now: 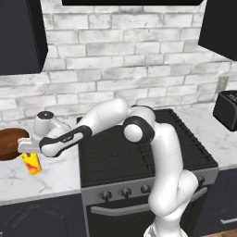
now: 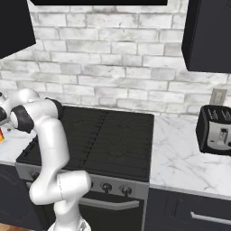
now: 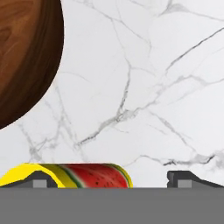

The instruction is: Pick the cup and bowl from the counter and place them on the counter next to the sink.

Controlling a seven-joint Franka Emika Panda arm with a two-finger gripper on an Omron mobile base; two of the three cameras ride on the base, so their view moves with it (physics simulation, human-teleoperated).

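The cup [image 1: 32, 164], a small yellow tumbler with a red pattern, stands on the white marble counter [image 1: 53, 178] left of the stove. Just behind it to the left lies the brown wooden bowl [image 1: 10, 142]. My gripper [image 1: 28, 152] hangs directly over the cup, pointing down. In the hand view the cup [image 3: 74, 175] sits low between the fingers, close against the left fingertip [image 3: 38, 182]. My gripper [image 3: 113, 180] is open, fingers wide apart. The bowl [image 3: 24, 57] curves in at that view's upper left. The sink is out of view.
A black stovetop [image 1: 139, 148] with front knobs lies right of the cup, under my arm. A dark toaster [image 1: 227, 109] stands on the right counter [image 2: 185, 158], also seen as the toaster [image 2: 215, 130]. A brick wall and dark upper cabinets rise behind.
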